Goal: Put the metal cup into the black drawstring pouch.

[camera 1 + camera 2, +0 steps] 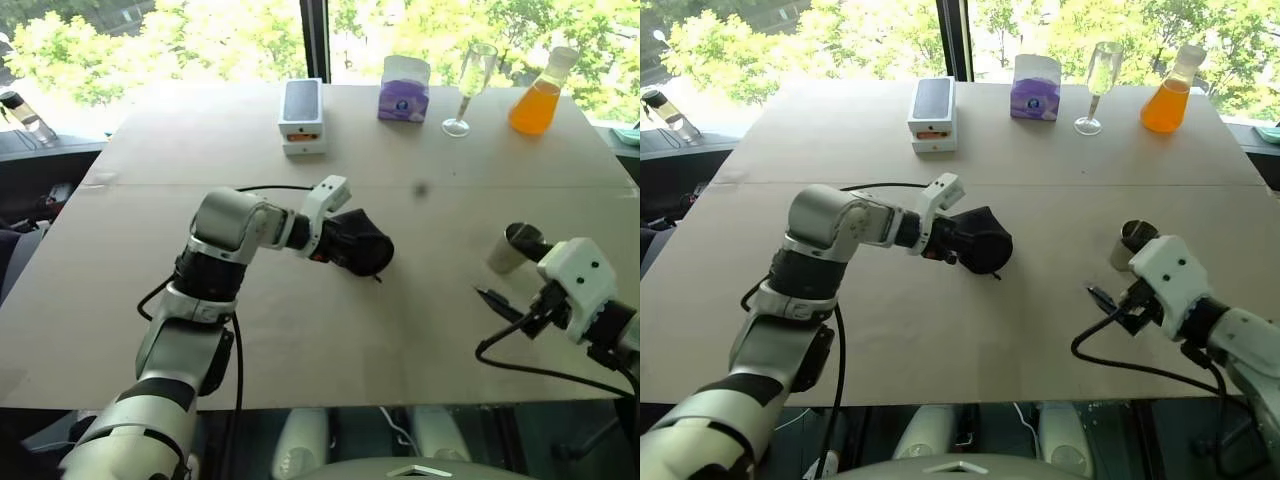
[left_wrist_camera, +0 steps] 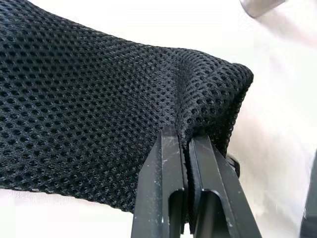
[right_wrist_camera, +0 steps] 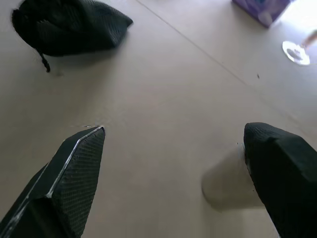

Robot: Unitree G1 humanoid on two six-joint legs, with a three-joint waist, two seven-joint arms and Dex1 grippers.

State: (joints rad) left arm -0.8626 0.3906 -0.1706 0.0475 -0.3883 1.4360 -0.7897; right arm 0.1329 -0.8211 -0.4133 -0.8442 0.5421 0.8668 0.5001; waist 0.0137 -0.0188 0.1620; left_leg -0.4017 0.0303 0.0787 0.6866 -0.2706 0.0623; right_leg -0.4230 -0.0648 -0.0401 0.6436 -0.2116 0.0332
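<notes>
Table (image 1: 300, 330), metal cup (image 1: 505, 250) upright, mouth up

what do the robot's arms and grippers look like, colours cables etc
Both arms are silver-grey metal with black joint bands and white wrist housings. Loose black cables loop beside each arm. The left gripper has two flat, scuffed black fingers; the right gripper has two wedge-shaped black fingers with textured pads.

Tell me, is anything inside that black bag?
Can't tell. The black drawstring pouch is pinched shut-sided by the left gripper's fingers, its inside hidden. The metal cup stands outside, on the table.
</notes>
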